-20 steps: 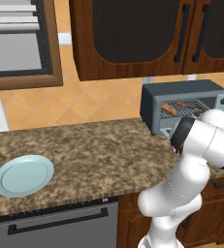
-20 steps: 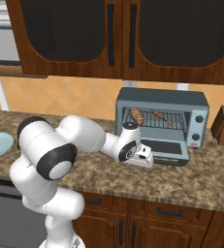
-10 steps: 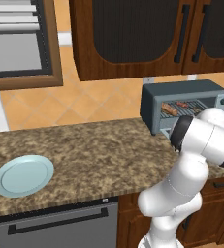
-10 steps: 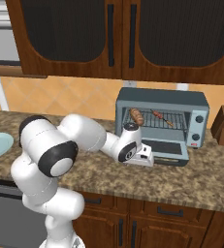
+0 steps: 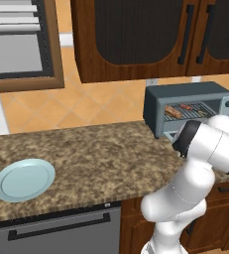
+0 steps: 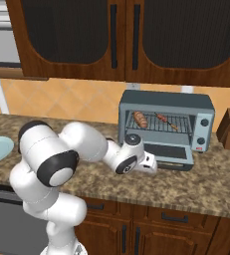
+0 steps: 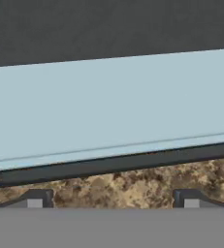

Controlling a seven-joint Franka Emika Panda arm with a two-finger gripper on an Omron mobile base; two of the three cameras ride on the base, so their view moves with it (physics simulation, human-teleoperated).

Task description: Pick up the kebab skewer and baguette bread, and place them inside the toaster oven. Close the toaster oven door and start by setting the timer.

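Speckled brown granite counter (image 5: 101, 154); dark wooden cabinets (image 6: 111, 35) above; tan tiles.

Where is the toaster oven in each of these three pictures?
Left base view: toaster oven at upper right, beyond the arm.
Right base view: right of centre, above the hand.
Hand view: I cannot tell; a pale grey-blue band, possibly its door, crosses the picture.
Shared landmark: the speckled countertop.

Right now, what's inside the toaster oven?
On the wire rack inside the toaster oven lie the baguette bread on the left and the kebab skewer beside it. The space below the rack is too dark to tell.
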